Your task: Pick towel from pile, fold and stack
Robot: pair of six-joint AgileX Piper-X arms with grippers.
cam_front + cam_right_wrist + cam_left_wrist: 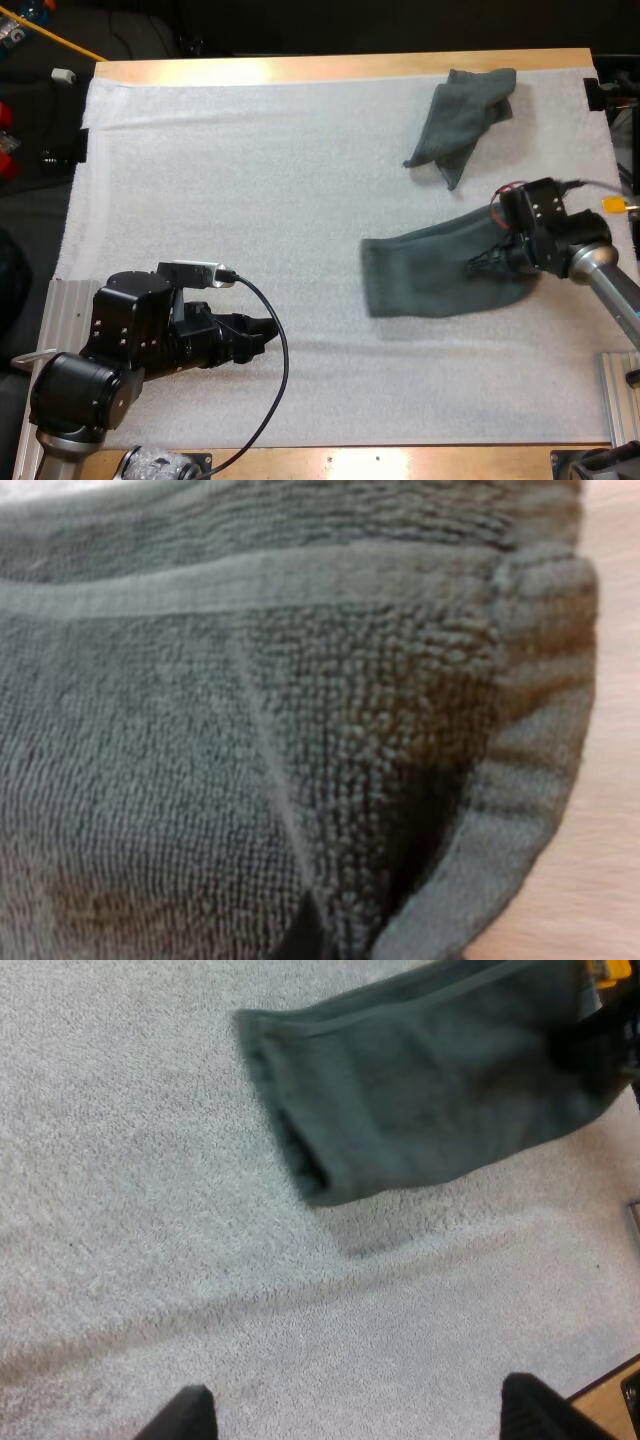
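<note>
A dark grey-green towel (430,275), folded flat, is held partly lifted over the right middle of the white mat (250,180). My right gripper (492,263) is shut on its right end. The right wrist view has the towel's weave (250,730) pressed close, with a hemmed band across it. A second, crumpled towel (465,105) sits at the far right of the mat. My left gripper (262,338) is held high over the mat's near left, open, well apart from the folded towel. From the left wrist, its fingertips (185,1415) stand wide apart over bare mat, with the towel's free end (400,1090) beyond them, casting a shadow.
The wooden table edge (340,68) runs along the far side, beyond the mat. Metal rails (60,310) flank the mat at the near left and near right. Open mat spreads between the two arms.
</note>
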